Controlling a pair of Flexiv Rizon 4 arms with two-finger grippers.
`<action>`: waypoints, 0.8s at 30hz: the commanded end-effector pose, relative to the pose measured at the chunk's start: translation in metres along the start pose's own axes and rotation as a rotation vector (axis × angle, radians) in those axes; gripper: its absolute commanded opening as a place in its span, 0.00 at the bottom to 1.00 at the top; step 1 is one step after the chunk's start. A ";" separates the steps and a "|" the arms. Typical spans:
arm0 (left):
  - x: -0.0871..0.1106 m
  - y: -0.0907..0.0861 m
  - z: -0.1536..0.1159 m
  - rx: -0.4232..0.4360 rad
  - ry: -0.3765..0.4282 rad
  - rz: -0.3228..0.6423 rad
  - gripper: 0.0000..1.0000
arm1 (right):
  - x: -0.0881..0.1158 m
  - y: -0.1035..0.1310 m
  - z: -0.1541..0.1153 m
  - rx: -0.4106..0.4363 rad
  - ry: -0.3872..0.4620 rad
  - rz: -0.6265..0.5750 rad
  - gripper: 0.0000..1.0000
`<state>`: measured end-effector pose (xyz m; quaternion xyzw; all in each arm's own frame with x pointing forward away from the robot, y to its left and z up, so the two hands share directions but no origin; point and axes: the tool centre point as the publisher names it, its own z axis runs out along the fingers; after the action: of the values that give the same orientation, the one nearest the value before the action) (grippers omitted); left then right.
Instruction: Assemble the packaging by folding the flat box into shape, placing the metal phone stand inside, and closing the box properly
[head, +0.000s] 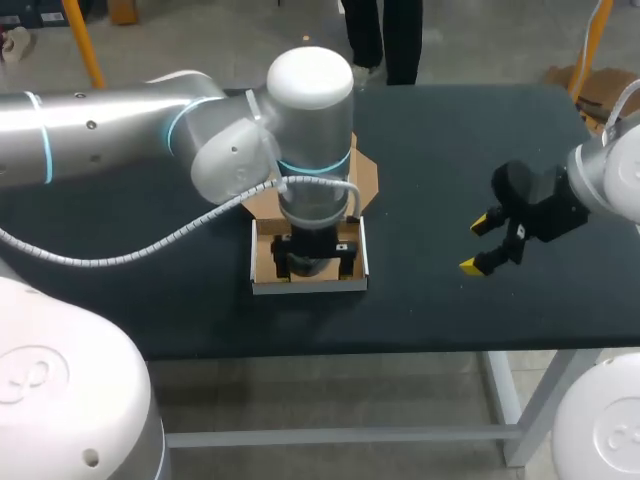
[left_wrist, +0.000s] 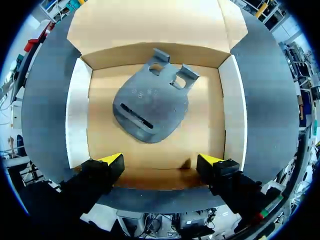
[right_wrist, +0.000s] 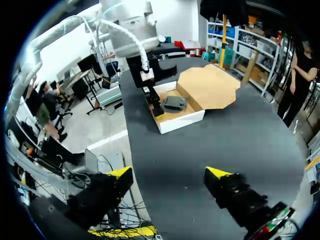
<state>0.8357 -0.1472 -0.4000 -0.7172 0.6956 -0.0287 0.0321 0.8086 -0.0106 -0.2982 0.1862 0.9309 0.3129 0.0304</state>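
The folded box (head: 310, 286), white outside and brown inside, stands open in the middle of the black table, its lid flap (head: 366, 180) lying flat behind it. A grey metal phone stand (left_wrist: 150, 107) lies flat on the box floor (left_wrist: 200, 140), toward the lid side. My left gripper (left_wrist: 161, 162) hangs open over the box's near wall, and the stand is ahead of its yellow fingertips (left_wrist: 112, 160), untouched. In the head view my left gripper (head: 316, 258) hides part of the stand. My right gripper (head: 480, 243) is open and holds nothing, hovering to the right of the box (right_wrist: 182, 120).
The left arm (head: 200, 130) stretches over the table's left half and covers part of the lid. The table's front edge (head: 400, 350) runs a short way in front of the box. Bare black tabletop (head: 430, 300) lies between the box and my right gripper.
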 end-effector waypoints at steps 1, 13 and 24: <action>0.006 0.007 0.000 0.008 -0.018 -0.002 1.00 | 0.000 -0.001 -0.002 -0.005 0.004 -0.002 1.00; 0.007 0.030 0.001 0.003 -0.029 -0.009 1.00 | 0.000 -0.001 -0.002 -0.005 0.004 -0.002 1.00; 0.006 0.048 -0.002 0.003 -0.029 -0.016 1.00 | 0.000 -0.001 -0.002 -0.005 0.004 -0.002 1.00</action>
<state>0.7932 -0.1552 -0.4033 -0.7226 0.6900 -0.0166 0.0390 0.8087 -0.0106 -0.2982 0.1862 0.9309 0.3128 0.0304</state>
